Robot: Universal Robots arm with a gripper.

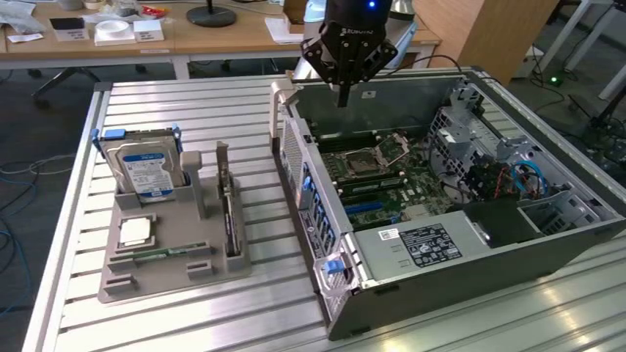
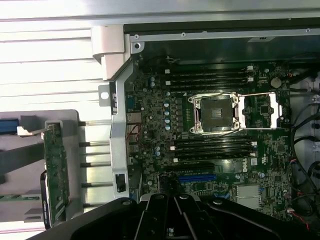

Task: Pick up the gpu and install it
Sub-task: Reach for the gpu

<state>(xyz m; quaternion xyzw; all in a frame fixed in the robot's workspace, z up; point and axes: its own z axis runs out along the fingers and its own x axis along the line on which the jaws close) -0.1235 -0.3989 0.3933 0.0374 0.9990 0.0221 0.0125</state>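
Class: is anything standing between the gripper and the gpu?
The gripper hangs over the open computer case, whose side wall lies between it and the gpu in the grey holder. Above that wall, nothing visible does.

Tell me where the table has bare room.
Bare table slats beyond the hard drive, and nearer the camera than the grey holder. The strip between holder and computer case is narrow; the case interior is crowded.

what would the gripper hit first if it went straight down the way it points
Most likely the motherboard in the open computer case, probably near the blue slot; the gripper points straight down over it, though depth is hard to judge.
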